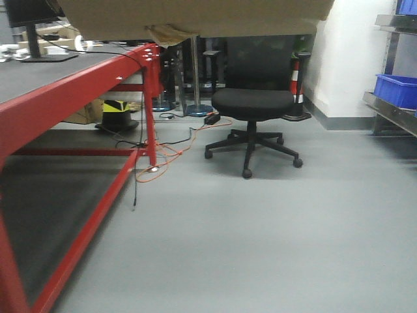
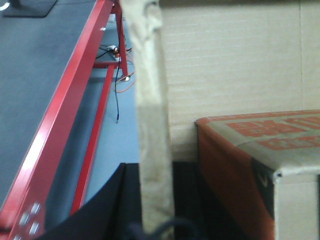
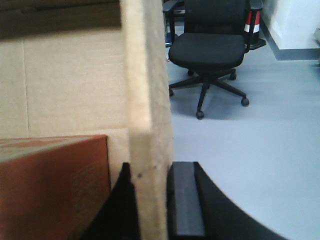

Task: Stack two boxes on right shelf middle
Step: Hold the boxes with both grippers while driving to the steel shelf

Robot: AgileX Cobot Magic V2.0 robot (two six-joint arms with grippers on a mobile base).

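A large brown cardboard box (image 1: 195,16) hangs across the top of the front view, with a tuft of tape under its edge. The left gripper (image 2: 156,210) is shut on the box's left wall (image 2: 150,100), one dark finger on each side of it. In the right wrist view the right gripper (image 3: 150,205) is shut on the opposite wall (image 3: 147,100) in the same way. Inside the box lies an orange printed box (image 2: 240,165), also visible as an orange box (image 3: 50,185) by the right gripper. The steel shelf (image 1: 391,111) shows only at the far right edge of the front view.
A red-framed workbench (image 1: 78,91) runs along the left, with cables on the floor by its leg. A black office chair (image 1: 254,104) stands ahead on the grey floor. A blue bin (image 1: 397,90) sits on the shelf at right.
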